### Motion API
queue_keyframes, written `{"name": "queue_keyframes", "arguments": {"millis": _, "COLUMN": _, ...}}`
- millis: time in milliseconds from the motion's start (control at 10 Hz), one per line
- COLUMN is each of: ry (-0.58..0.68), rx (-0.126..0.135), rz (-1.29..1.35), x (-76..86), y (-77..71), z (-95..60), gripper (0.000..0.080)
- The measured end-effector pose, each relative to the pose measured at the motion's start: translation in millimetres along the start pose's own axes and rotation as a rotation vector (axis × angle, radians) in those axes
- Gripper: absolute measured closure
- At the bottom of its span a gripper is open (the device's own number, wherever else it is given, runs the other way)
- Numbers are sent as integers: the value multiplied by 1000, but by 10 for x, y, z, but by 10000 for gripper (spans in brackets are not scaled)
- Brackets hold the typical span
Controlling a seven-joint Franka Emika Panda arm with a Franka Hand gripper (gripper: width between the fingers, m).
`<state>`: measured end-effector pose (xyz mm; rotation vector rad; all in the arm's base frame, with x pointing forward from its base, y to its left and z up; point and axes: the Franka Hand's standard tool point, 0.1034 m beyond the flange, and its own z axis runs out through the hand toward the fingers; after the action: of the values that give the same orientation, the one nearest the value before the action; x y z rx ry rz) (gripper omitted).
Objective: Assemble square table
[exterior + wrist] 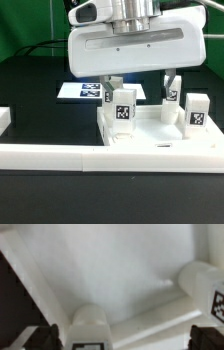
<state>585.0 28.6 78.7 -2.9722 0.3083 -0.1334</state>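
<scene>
Standing legs-up against the border wall [60, 155], the white tabletop [150, 140] carries four tagged legs [122, 112] upright at its corners; the back left one is partly hidden. The gripper [140, 85] hovers at 12 o'clock above it, fingers apart and empty. The marker board [85, 91] lies behind.

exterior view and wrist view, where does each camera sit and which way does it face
Exterior view: off the arm, low, level across the border wall at the table top, its legs and the tool above.
Wrist view: on the wrist, looking down close into the table top; dark fingertips show at the edge.
Shared: table top and a tagged leg.
</scene>
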Motion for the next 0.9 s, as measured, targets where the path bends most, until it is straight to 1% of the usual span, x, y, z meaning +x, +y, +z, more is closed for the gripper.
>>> {"name": "queue_keyframes", "arguments": {"millis": 100, "ry": -48, "rx": -1, "rz": -6, "x": 3, "y": 3, "z": 0, "gripper": 151}}
{"name": "queue_keyframes", "arguments": {"millis": 200, "ry": -116, "rx": 10, "rz": -2, "x": -48, "y": -7, "z": 7, "gripper": 151}}
{"name": "queue_keyframes", "arguments": {"millis": 300, "ry": -100, "rx": 8, "rz": -2, "x": -13, "y": -1, "z": 3, "gripper": 151}}
{"name": "queue_keyframes", "arguments": {"millis": 500, "ry": -102, "rx": 8, "rz": -2, "x": -24, "y": 2, "z": 13, "gripper": 151}}
{"name": "queue_keyframes", "arguments": {"millis": 600, "ry": -114, "rx": 0, "rz": -2, "x": -32, "y": 33, "z": 10, "gripper": 151}}
{"name": "queue_keyframes", "arguments": {"millis": 700, "ry": -163, "rx": -60, "rz": -5, "x": -2, "y": 187, "z": -35, "gripper": 151}}
{"name": "queue_keyframes", "arguments": {"millis": 800, "ry": -177, "rx": -108, "rz": 45, "x": 66, "y": 304, "z": -97, "gripper": 151}}
{"name": "queue_keyframes", "arguments": {"millis": 900, "ry": -172, "rx": -119, "rz": 72, "x": 117, "y": 382, "z": -132, "gripper": 151}}
